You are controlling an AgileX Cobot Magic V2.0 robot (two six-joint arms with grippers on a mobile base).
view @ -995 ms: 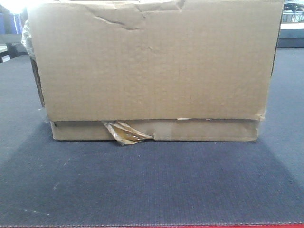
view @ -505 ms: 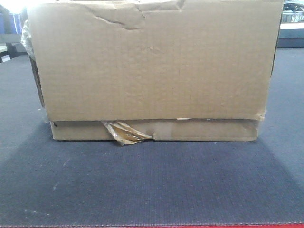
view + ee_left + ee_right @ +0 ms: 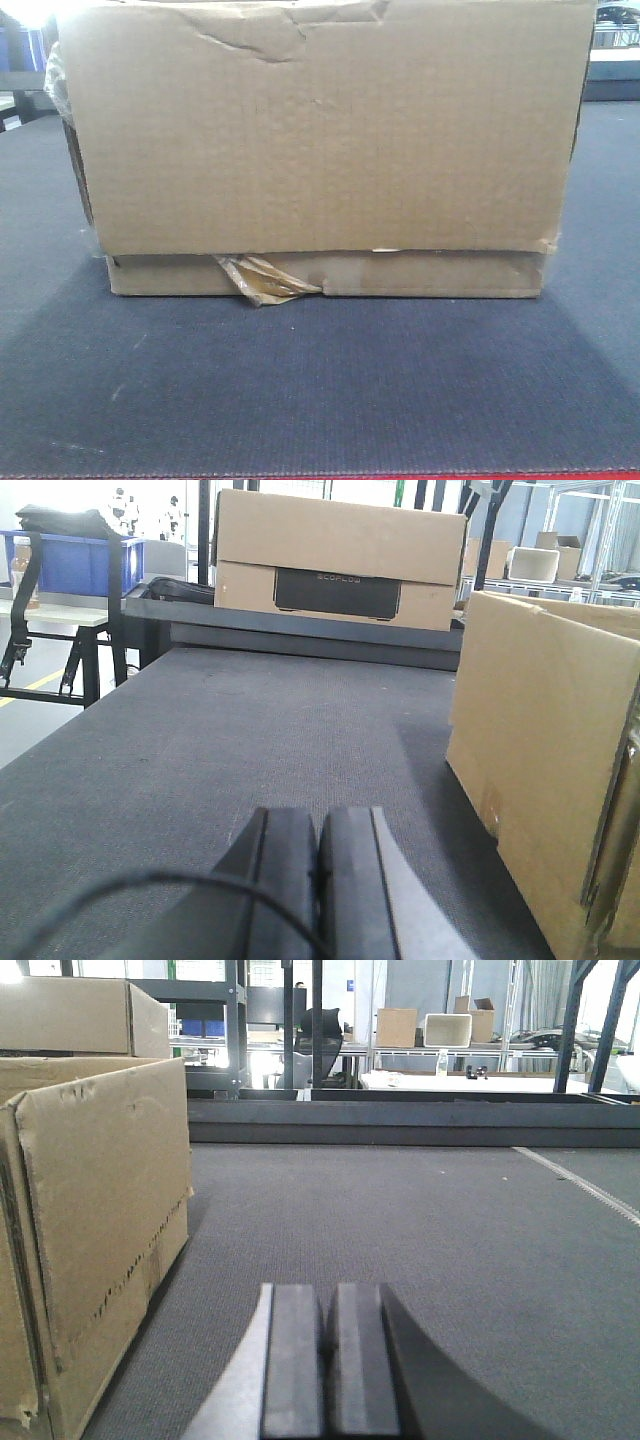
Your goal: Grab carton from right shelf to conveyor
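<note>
The dented brown carton (image 3: pixel 320 150) sits on the dark belt (image 3: pixel 320 390), both tools pressed together, empty.

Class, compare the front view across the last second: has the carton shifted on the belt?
No. The carton keeps its edges and torn tape in place against the red strip.

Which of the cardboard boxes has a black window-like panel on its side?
The far carton up on the raised ledge, with a dark panel; the near carton beside the left gripper is plain brown.
</note>
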